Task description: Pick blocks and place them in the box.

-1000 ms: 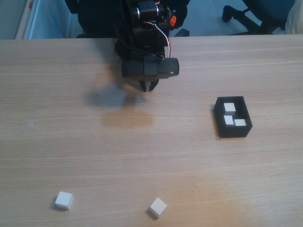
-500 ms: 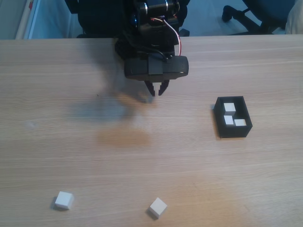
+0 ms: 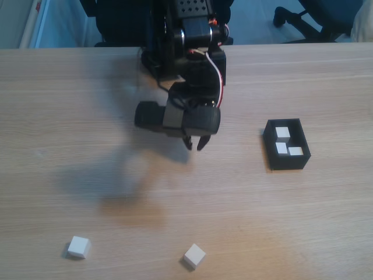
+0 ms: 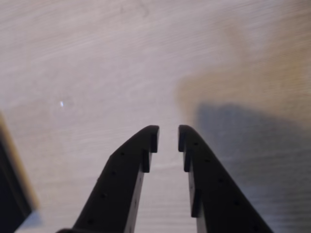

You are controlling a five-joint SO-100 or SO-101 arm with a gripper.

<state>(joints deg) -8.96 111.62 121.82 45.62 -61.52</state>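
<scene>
Two loose white blocks lie near the front edge of the table in the fixed view, one at the left (image 3: pixel 78 247) and one nearer the middle (image 3: pixel 194 255). The black box (image 3: pixel 287 164) sits at the right and holds three blocks (image 3: pixel 282 132). My gripper (image 3: pixel 194 144) hangs over bare table in the middle, left of the box and well back from the loose blocks. In the wrist view the gripper (image 4: pixel 168 136) is open by a narrow gap with nothing between its black fingers. A dark corner of the box (image 4: pixel 9 194) shows at that view's lower left.
The arm's base (image 3: pixel 175 35) stands at the table's far edge. Behind the table, a black chair base (image 3: pixel 297 17) sits on the floor at the upper right. My arm's shadow (image 3: pixel 116 175) falls on the wood left of the gripper.
The arm has reached forward and up, bringing the gripper nearer the table's middle. The fingers went from closed together to slightly parted. The blocks and box have not moved.
</scene>
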